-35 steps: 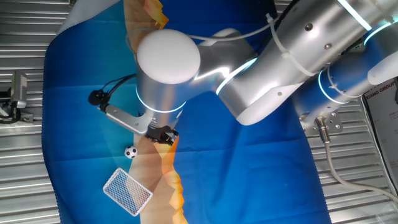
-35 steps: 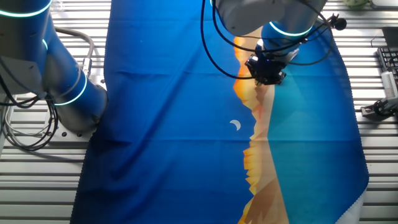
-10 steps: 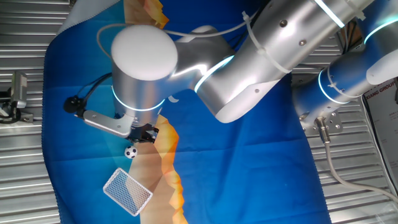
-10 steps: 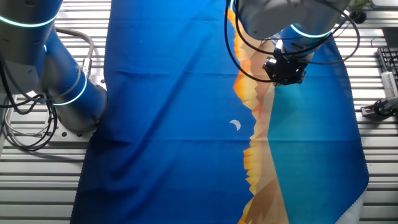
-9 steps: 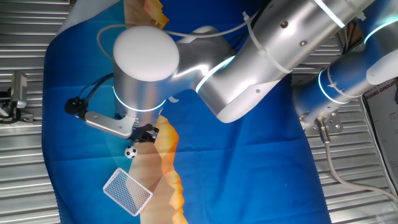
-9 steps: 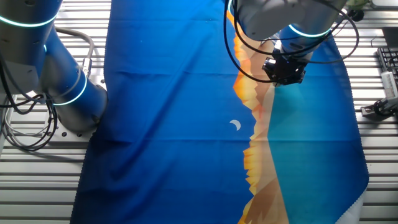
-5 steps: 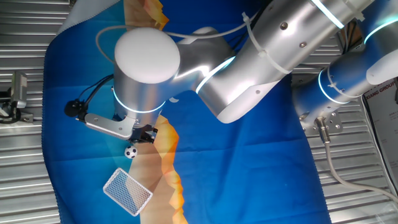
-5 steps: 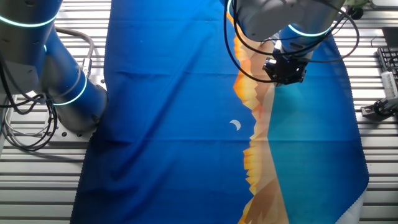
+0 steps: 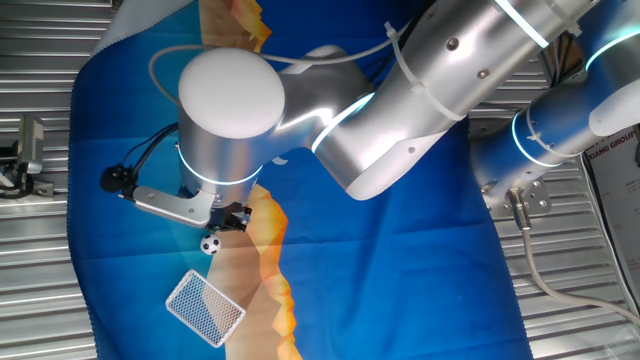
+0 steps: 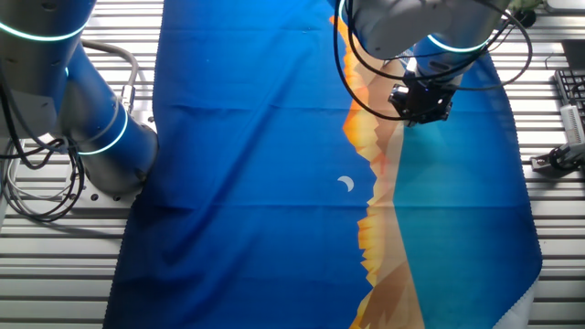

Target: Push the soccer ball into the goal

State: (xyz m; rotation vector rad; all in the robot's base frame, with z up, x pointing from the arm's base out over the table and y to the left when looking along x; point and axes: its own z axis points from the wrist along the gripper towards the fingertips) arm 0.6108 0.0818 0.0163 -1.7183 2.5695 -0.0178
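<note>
A silver Flexiv arm with glowing cyan rings reaches over a blue cloth printed with an orange-and-tan jagged band, which covers a ribbed metal table. In one fixed view the arm's big round wrist housing hides most of the small black two-finger gripper, so only its dark tip shows under the housing, low over the cloth at the edge of the orange band. Whether its fingers are apart or together cannot be told from either picture.

The tiny white soccer ball with black patches lies on the cloth just below the gripper tip, very close to it; whether the two touch cannot be told. The small rectangular goal with a white frame and fine white-grey mesh lies near the ball, lower in the picture and set at an angle. The ball sits outside the goal, with a strip of blue and tan cloth between them.

A black cable loops from the wrist to a small black fitting on a silver bracket at the left of the gripper.

In the other fixed view the gripper appears as a dark block with black cables around it, over the border between the orange band and the lighter turquoise part of the cloth. Neither ball nor goal shows in that view. A small white crescent print marks the blue cloth below it, and a blue-and-silver arm base stands at the left.
</note>
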